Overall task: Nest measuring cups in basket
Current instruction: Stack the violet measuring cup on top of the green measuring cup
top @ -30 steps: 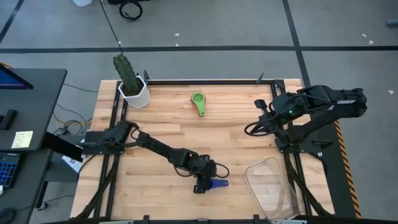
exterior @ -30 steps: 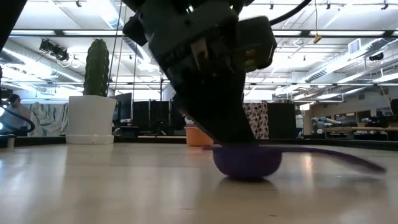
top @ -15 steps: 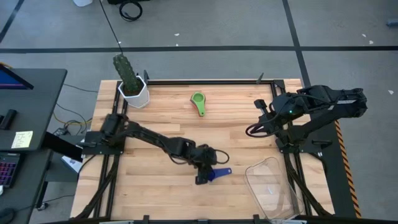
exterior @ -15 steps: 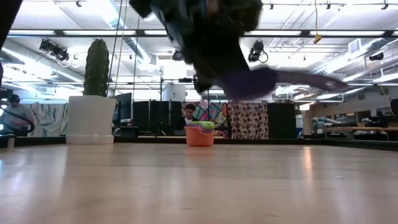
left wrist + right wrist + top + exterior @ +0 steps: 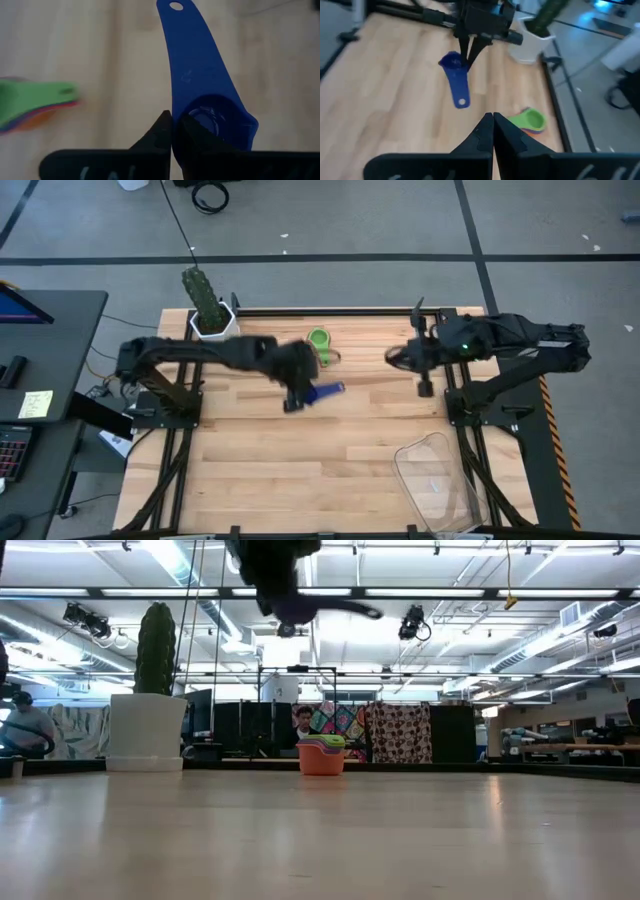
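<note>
— Blue cup (image 5: 322, 392)? 
— Pinched at its bowl rim by left claw (image 5: 293, 401), lifted, handle aimed right, just near of nested stack (image 5: 320, 343).
— Right claw (image 5: 424, 387)? 
— Shut, empty, far right. Basket (image 5: 437, 482) near right; bare counter (image 5: 250, 470) between.

Open-plan robotics lab / workshop. Butcher-block table (image 5: 300, 440) on black frame, grey floor (image 5: 330, 220) with taped lines. Low view: exposed ceiling ducts (image 5: 560, 635), strip lights (image 5: 180, 560), monitors (image 5: 225, 725) on benches, patterned fabric panels (image 5: 375, 730), seated person (image 5: 20, 725) at far side. Desk with laptop (image 5: 12, 450), sticky note (image 5: 35, 403).
</note>
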You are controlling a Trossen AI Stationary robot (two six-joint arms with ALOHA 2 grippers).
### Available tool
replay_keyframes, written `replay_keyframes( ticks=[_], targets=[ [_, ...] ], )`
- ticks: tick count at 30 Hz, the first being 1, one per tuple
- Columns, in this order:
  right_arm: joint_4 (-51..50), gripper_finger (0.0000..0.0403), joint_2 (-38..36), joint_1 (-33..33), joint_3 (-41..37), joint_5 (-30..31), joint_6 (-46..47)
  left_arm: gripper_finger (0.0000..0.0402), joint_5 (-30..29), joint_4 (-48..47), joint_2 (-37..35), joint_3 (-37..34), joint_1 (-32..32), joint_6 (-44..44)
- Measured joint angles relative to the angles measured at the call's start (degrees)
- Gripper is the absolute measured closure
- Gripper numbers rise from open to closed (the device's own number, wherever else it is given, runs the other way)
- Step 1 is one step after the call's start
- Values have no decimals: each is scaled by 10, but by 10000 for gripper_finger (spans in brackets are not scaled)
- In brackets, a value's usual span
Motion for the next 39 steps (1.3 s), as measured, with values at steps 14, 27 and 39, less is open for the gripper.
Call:
replay_keyframes(
  ticks=[14, 27, 39],
  targets=[
    [126, 394, 117, -154, 0, -10, 98, 386, 54, -37, -11, 0, 237, 404],
    [204, 394, 195, -289, 0, -68, 162, 386, 178, 75, 27, 0, 339, 514],
    [242, 355, 241, -369, 0, -148, 154, 386, 140, 162, 51, 0, 339, 519]
  ],
)
